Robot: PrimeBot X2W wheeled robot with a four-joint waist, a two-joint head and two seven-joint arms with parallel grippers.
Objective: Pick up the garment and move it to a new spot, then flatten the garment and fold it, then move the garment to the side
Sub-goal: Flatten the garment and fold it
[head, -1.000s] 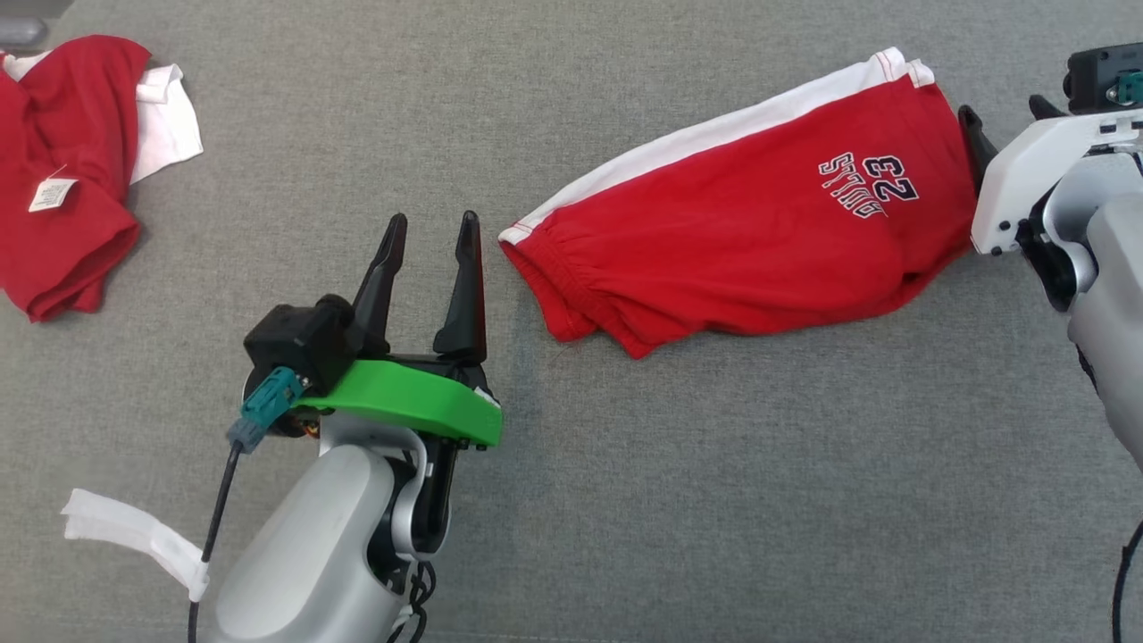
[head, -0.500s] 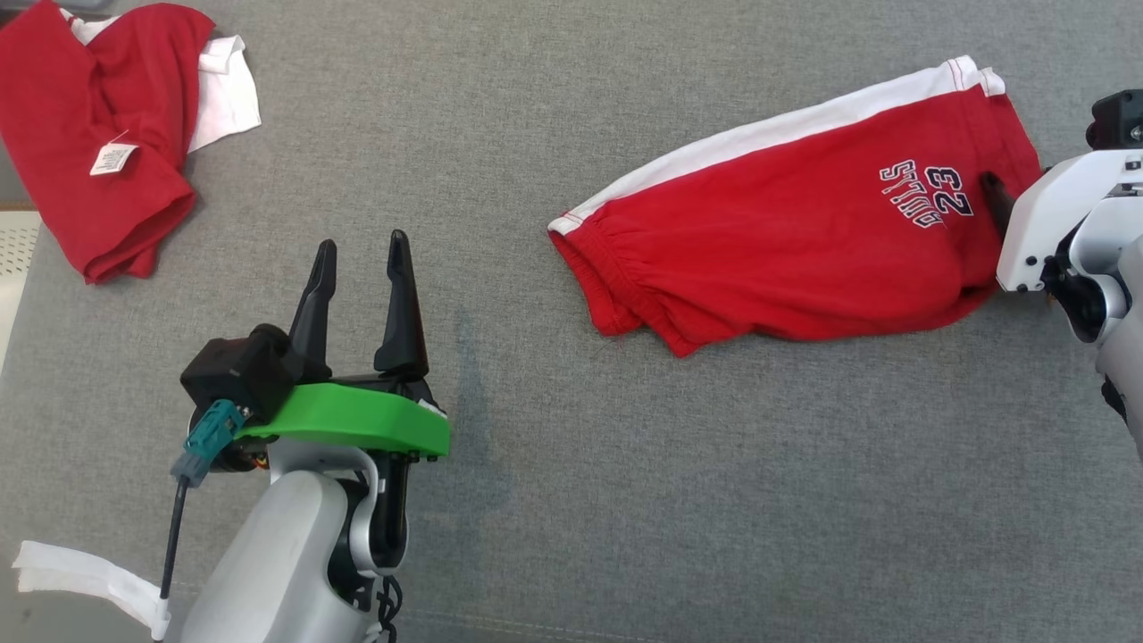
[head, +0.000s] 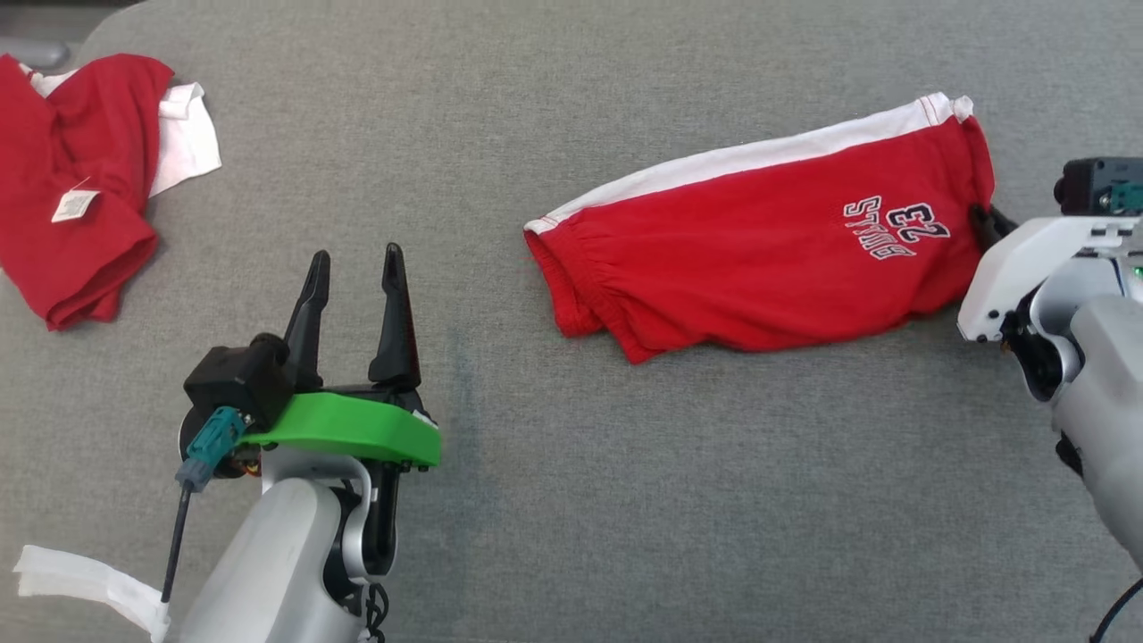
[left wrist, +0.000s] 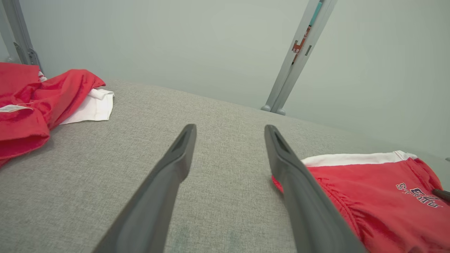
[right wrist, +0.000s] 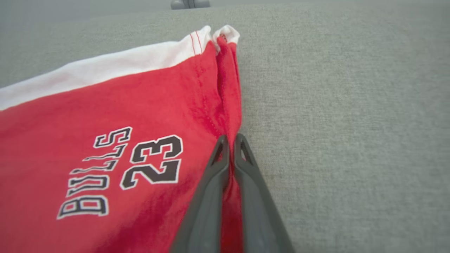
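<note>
Since the task opens with lifting the garment to a new spot, the right gripper (right wrist: pixel 228 140) is clamped on the right-hand hem of the red shorts (head: pixel 750 259). A ridge of red cloth is squeezed between its nearly closed jaws, just beside the "BULLS 23" print. That edge looks like a sensible hold: it is a doubled seam, thick enough to catch and strong enough to carry the rest. The shorts lie on the right half of the grey cloth surface (head: pixel 571 500), white stripe along their far side and gathered waistband pointing left. Most of the cloth rests flat, though the hem puckers at the pinch. From a single grip the shorts will probably hang and bunch when raised, so smoothing would have to follow. The left gripper (head: pixel 354 259) hangs over bare surface left of the waistband, apart from it, its jaws wide and holding nothing. It is probably kept free to take that end. A second red and white garment (head: pixel 71 223) lies crumpled at the far left, well clear.
</note>
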